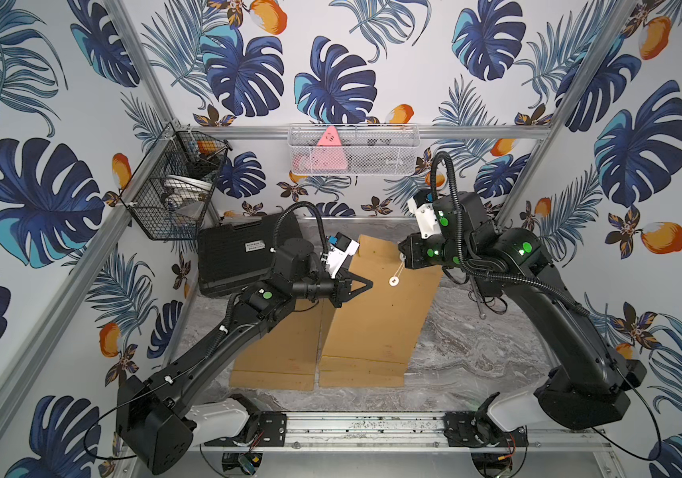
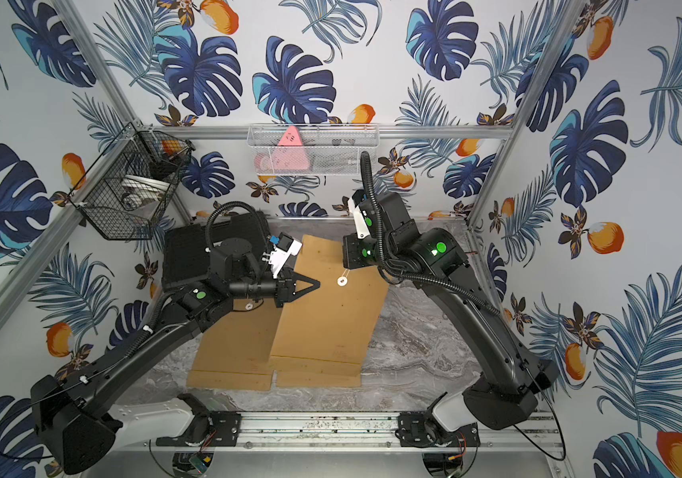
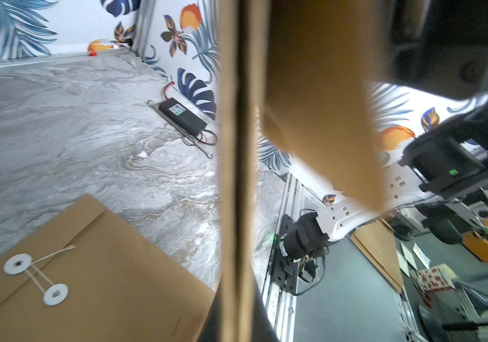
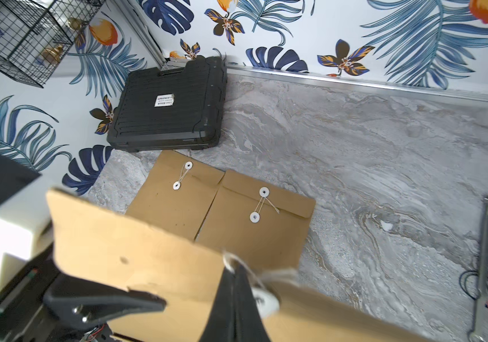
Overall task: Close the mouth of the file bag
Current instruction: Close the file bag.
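Clamping file bag (image 1: pixel 376 331) edge with left tool (image 1: pixel 366 285), pinching string (image 1: pixel 398 271) with right tool (image 1: pixel 402 257); seemingly winding stage, next needing snug looping around white disc (image 1: pixel 393 281).

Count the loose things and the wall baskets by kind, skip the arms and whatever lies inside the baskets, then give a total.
File bags: 3, one lifted file bag and two flat file bags
Black case: 1
Wire baskets: 2, black basket and white basket
Black power box: 1
Total: 7
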Controlling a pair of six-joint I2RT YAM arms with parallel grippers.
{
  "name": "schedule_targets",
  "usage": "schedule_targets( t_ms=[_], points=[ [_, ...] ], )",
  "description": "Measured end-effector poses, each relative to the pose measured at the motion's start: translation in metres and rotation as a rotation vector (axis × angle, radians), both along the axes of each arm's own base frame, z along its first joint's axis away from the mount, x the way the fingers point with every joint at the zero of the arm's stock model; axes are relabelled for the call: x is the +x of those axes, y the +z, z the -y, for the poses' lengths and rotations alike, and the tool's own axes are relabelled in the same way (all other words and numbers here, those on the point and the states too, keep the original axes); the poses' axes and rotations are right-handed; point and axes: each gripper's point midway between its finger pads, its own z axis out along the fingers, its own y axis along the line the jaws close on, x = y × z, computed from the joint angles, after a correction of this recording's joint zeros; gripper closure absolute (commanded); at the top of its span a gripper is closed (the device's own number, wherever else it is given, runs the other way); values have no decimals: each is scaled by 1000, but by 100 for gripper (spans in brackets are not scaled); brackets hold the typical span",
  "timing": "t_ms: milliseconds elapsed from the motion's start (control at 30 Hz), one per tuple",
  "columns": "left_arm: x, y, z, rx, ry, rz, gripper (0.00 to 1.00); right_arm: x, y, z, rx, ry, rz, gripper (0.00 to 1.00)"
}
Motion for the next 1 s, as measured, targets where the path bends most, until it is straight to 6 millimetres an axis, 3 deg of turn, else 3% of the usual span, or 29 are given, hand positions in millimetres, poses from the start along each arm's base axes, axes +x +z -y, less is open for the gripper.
schedule_targets(
  t_ms=[333, 600, 733, 1000],
  points=[
    [4, -6, -2, 0, 27, -32, 100, -7, -11, -3, -55, 14, -16, 100],
    [1, -5, -3, -9, 17, -25, 100, -9, -13, -31, 50, 91, -65, 100],
    [-2, 1, -4, -19, 17, -8, 100, -13, -26, -43, 102, 118, -113, 100],
    [0, 7, -8, -32, 30, 6, 100, -24, -42, -29, 186, 100, -157, 100]
  ],
)
